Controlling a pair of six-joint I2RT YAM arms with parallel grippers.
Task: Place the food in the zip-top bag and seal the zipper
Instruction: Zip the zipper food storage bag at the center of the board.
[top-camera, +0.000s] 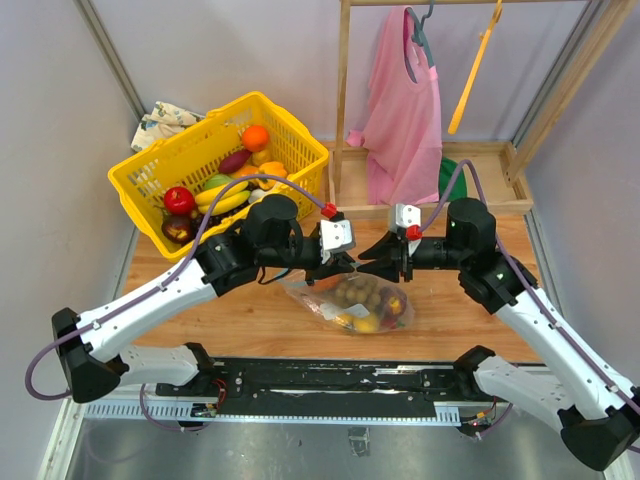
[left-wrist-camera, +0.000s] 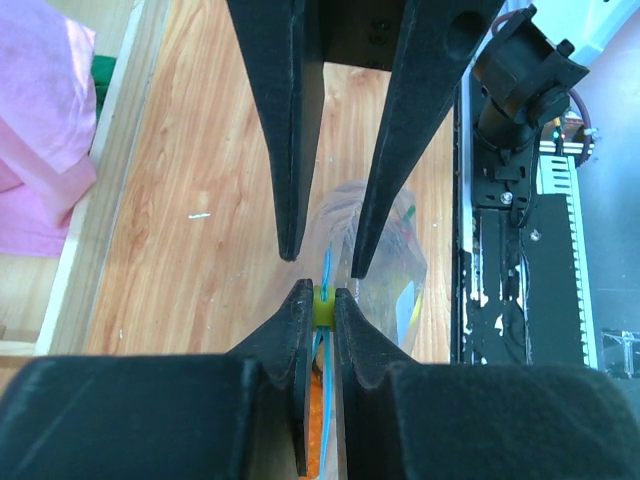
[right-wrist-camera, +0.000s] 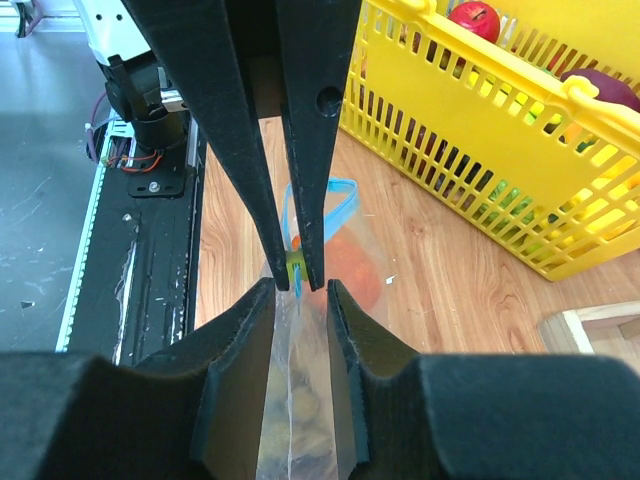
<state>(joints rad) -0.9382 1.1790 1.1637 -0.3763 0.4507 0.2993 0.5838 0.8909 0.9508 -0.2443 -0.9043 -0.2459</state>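
Note:
The clear zip-top bag hangs from my left gripper over the wooden table with food inside it: brownish grapes, a yellow piece and a red one. My left gripper hovers over the bag's top edge, shut on the yellow-green slider of the blue zipper. My right gripper faces it tip to tip. In the right wrist view the right gripper stands open astride the bag's upper edge, with gaps on both sides. An orange fruit shows through the plastic.
A yellow basket with more toy fruit stands at the back left. A wooden rack with a pink cloth is behind on the right. The black base rail runs along the near edge.

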